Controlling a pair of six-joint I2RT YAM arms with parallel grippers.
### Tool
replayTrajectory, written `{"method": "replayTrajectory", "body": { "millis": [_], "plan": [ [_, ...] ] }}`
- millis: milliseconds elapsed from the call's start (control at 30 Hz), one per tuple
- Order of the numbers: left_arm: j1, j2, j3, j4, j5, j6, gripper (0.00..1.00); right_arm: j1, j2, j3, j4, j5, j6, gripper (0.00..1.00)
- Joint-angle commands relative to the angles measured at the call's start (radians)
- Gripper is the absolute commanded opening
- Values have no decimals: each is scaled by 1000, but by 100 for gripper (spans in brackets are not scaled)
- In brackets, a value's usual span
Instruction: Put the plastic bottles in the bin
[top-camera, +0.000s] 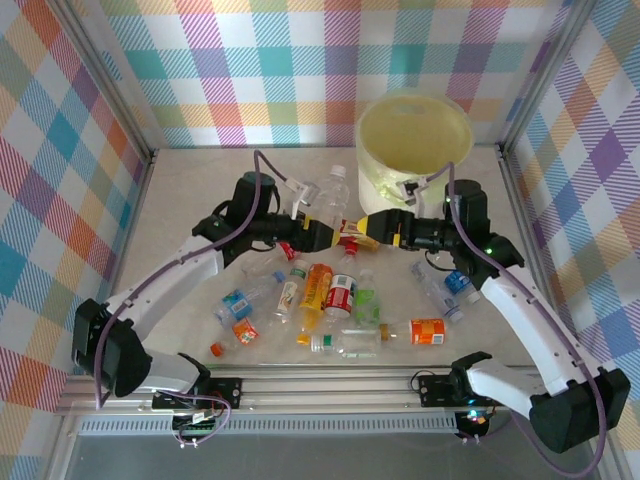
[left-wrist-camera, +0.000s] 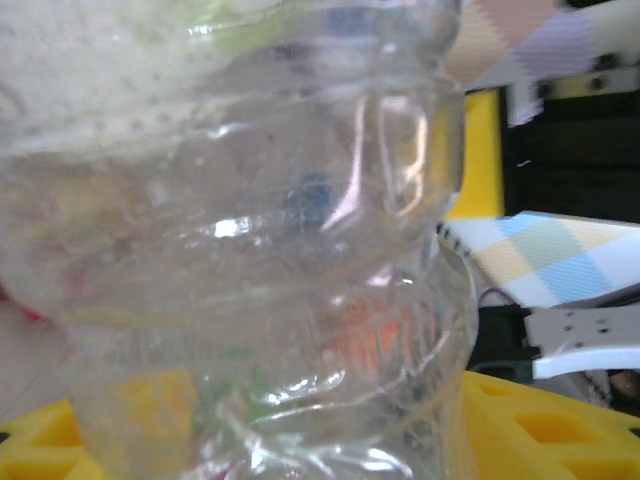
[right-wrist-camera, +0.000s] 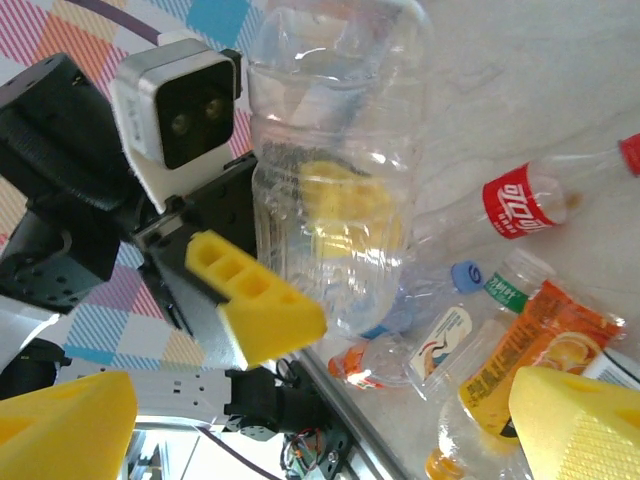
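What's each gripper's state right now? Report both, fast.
Left gripper: closed on a clear plastic bottle.
Right gripper: open, holding nothing.

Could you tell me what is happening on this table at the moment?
The left gripper has a clear plastic bottle clamped and lifted off the table. The right gripper faces it closely with jaws open, holding nothing. The other bottles lie scattered in front of the arms, and the pale-yellow bin stands at the back, just right of centre.
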Motion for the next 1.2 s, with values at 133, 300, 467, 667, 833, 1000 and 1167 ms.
{"method": "replayTrajectory", "body": {
  "millis": [133,300,467,667,833,1000,1167],
  "plan": [
    [-112,-52,-103,284,-16,-115,58,62,49,43,96,28,47,91],
    [-167,-48,-133,345,-49,-132,58,80,71,50,101,55,50,87],
    [-207,-28,-128,334,-70,-115,58,82,77,52,106,70,50,81],
    [-223,-13,-125,309,-98,-95,58,82,79,53,97,80,44,68],
    [-233,-6,-123,307,-105,-93,60,82,80,52,96,85,42,60],
    [-232,-12,-115,287,-125,-81,73,82,70,54,82,93,31,58],
    [-232,-52,-104,251,-159,-65,100,82,42,81,17,138,-20,59]
  ]
}}
